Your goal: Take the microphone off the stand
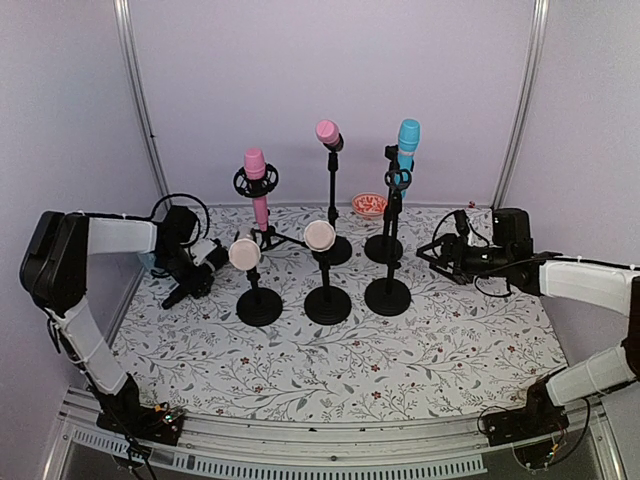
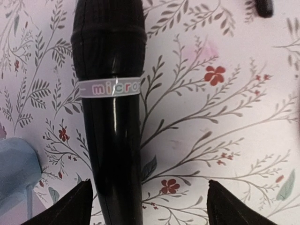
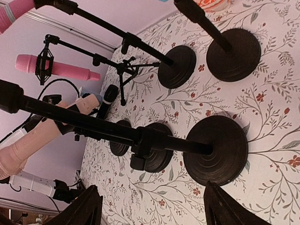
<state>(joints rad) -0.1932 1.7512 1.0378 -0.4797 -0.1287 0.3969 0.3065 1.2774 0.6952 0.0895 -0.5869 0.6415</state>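
While the left tool (image 2: pixel 147 206) gapes, the black microphone (image 2: pixel 112 140) lies on the table (image 2: pixel 234 131).

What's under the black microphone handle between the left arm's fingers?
Flowered cloth shows on both sides of the handle; the strip straight beneath it is covered, so contact can't be told.

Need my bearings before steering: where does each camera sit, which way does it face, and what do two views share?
Top external: above and behind the arms, looking down on the table; both arms show, with left gripper and right gripper.
Left wrist: on the left arm, facing down at a black microphone lying on the cloth; its fingertips show.
Right wrist: low, facing across the table at the stand bases; its fingertips show.
Shared: top external and right wrist both show the pink microphone in its shock mount.
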